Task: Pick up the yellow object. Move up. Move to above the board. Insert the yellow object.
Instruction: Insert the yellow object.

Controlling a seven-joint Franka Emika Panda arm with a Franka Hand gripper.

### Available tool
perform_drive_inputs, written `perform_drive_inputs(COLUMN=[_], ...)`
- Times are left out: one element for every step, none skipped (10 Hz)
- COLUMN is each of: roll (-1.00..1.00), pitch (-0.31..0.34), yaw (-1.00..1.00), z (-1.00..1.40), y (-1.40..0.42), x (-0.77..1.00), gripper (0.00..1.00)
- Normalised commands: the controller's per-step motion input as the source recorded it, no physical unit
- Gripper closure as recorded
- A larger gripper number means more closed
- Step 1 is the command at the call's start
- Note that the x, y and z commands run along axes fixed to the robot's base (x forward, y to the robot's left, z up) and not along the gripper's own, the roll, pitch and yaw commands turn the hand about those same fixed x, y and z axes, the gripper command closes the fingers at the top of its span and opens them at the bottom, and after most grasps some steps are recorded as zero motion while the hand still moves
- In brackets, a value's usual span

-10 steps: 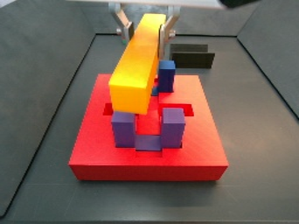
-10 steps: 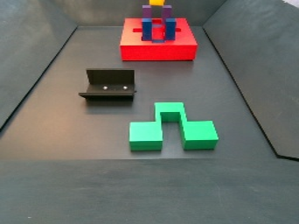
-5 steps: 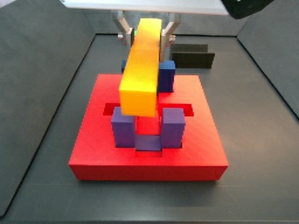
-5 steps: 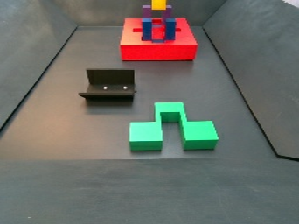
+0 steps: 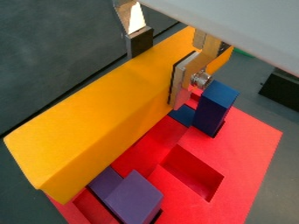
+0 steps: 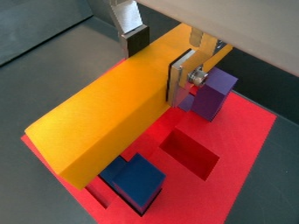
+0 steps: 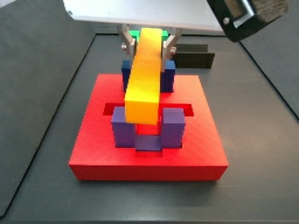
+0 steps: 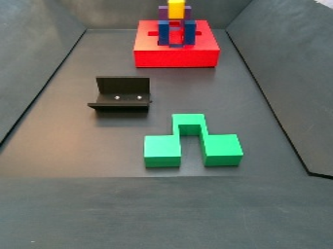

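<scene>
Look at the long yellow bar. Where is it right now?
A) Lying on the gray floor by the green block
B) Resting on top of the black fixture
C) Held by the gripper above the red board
C: the gripper is shut on the yellow bar, which hangs over the red board and its blue and purple blocks, far from the green block and the fixture.

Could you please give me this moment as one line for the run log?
phase: insert | gripper: above board, shut on yellow object | yellow object: over the upright blocks, not yet seated
</scene>
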Motion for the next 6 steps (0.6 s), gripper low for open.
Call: perform_drive_inputs(roll=[0.06,0.05,0.05,0.05,0.08,0.08], pitch=[0.026,0.019,0.023,0.026,0.040,0.043], yaw=[0.15,0.11,0.11,0.12,0.19,0.19], z=[-0.20,-0.17,-0.15,-0.07,-0.03,-0.03], y=[0.00,0.00,0.00,0.00,-0.01,-0.05], x=[0.11,0.09,0.11,0.12,0.13,0.15], gripper=[1.00,1.00,1.00,1.00,1.00,1.00])
